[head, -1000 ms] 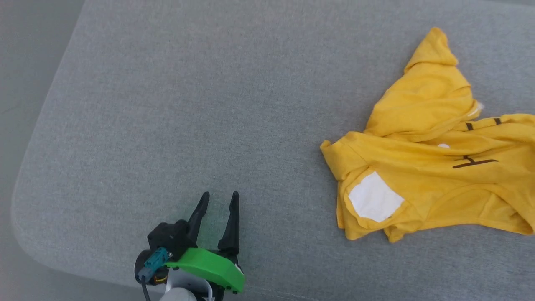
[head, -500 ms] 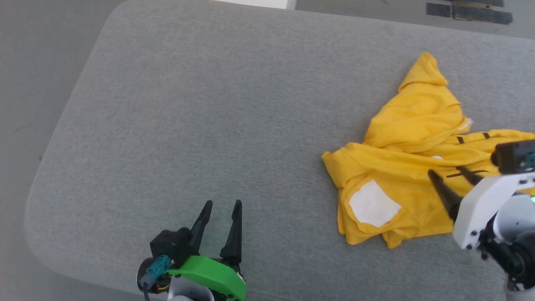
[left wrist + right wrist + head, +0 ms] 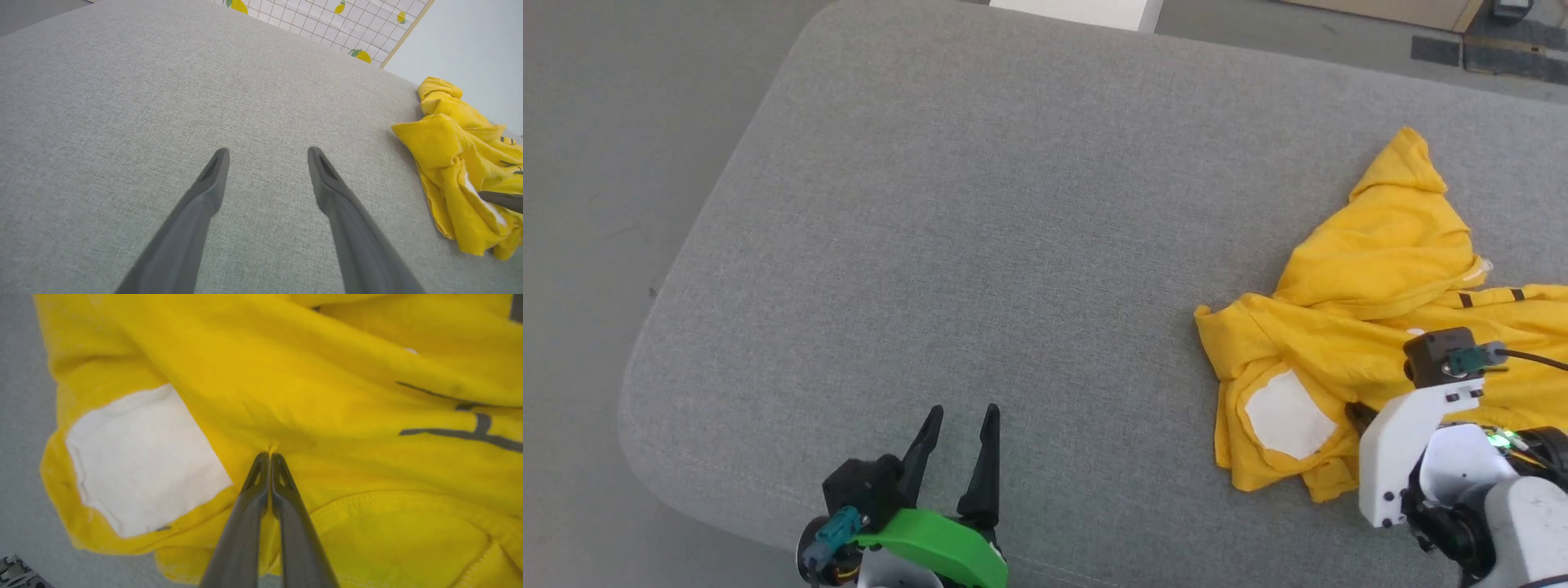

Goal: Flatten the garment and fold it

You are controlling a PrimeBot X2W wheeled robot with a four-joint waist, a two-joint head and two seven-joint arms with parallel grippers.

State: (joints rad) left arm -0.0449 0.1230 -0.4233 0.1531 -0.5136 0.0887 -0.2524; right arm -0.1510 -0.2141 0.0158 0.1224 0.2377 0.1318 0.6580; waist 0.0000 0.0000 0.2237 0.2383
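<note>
Item: garment (image 3: 1380, 269), mustard-yellow, is lying crumpled at the right edge of the head view on the grey padded surface (image 3: 1013, 204). Its layers are doubling over one another, so the flattening is not yet done and the folding is depending on it. A white patch (image 3: 143, 457) is showing at the left of the right wrist view. The right gripper (image 3: 269, 455) is pressing its tips into the cloth just right of that patch, fingers drawn together with hardly a gap and nipping a small pucker of yellow fabric, likely a pinch for lifting and spreading the heap. The left gripper (image 3: 267, 151) is hovering at the lower left of the head view, well apart from the garment. Its fingers are spreading wide and holding nothing, probably in reserve for a second corner.
</note>
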